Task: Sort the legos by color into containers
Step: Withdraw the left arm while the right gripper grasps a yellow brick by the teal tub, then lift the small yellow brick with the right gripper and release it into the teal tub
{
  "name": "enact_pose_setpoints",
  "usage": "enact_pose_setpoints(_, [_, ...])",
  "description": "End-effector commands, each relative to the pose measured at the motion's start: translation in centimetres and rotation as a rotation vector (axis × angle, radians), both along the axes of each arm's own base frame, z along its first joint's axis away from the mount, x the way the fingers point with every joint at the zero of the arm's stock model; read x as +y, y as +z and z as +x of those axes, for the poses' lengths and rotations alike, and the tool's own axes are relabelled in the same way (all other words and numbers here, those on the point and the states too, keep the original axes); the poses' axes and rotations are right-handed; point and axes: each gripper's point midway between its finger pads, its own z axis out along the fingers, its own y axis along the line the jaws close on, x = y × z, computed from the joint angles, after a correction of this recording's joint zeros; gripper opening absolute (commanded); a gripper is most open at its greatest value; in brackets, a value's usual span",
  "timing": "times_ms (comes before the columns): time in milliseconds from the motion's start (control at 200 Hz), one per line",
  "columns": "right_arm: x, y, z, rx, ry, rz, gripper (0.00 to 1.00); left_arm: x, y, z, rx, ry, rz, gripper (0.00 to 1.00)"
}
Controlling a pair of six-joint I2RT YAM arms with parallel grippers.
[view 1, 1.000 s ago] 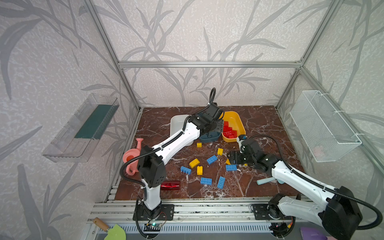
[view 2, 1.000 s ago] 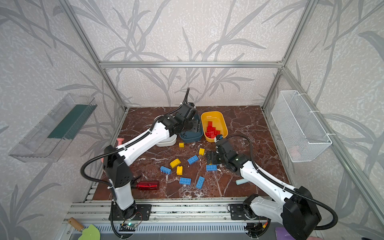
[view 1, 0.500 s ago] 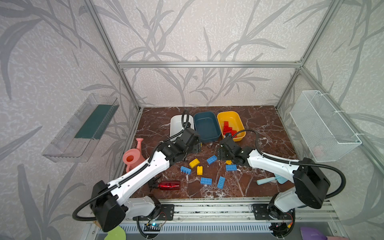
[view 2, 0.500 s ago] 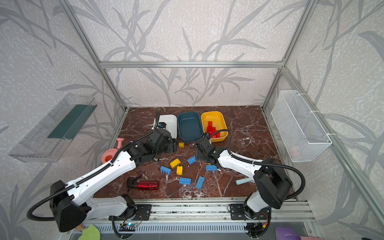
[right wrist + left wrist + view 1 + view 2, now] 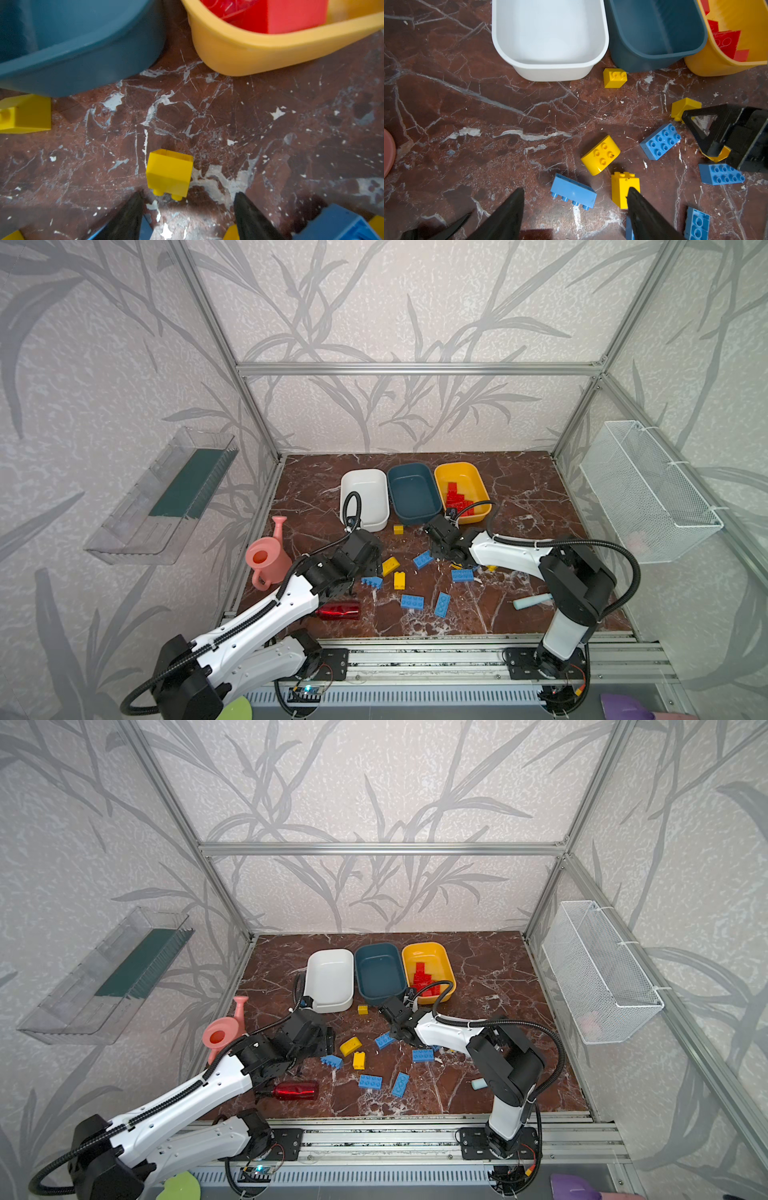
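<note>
Three containers stand in a row at the back: white (image 5: 363,497), dark teal (image 5: 413,493), and yellow (image 5: 461,489), which holds red legos (image 5: 457,499). Blue and yellow legos lie loose on the floor in front of them. My left gripper (image 5: 372,562) is open, its tips on either side of a blue brick (image 5: 573,192) lying on its side, with a tall yellow brick (image 5: 623,187) by one finger. My right gripper (image 5: 188,193) is open with nothing between its fingers, and a small overturned yellow brick (image 5: 169,172) sits just ahead of the tips.
A pink watering can (image 5: 266,558) and a red spray bottle (image 5: 338,610) sit by the left arm. A light blue scoop (image 5: 532,601) lies at front right. A wire basket (image 5: 648,489) hangs on the right wall and a clear tray (image 5: 166,497) on the left.
My left arm pulled back from over the tubs and came down at the loose bricks. My right gripper moved left to the small yellow brick and its jaws narrowed.
</note>
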Motion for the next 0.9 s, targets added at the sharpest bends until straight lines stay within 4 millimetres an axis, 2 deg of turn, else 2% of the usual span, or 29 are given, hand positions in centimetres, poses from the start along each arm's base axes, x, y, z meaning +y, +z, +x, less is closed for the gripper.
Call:
enact_pose_setpoints(0, [0.4, 0.0, 0.7, -0.017, -0.022, -0.010, 0.68, 0.5, -0.8, -0.3, 0.012, 0.029, -0.003, 0.78])
enact_pose_setpoints(130, [0.6, -0.9, 0.9, 0.001, -0.018, -0.029, 0.64, 0.3, -1.4, -0.2, 0.020, 0.032, -0.009, 0.78])
enact_pose_setpoints(525, [1.6, -1.8, 2.1, 0.007, 0.000, -0.064, 0.61, 0.1, -2.3, -0.3, 0.034, 0.029, -0.005, 0.78])
enact_pose_setpoints(895, [2.0, -2.0, 2.0, 0.021, 0.028, -0.065, 0.41, 0.3, -2.4, -0.3, 0.031, 0.035, -0.009, 0.77])
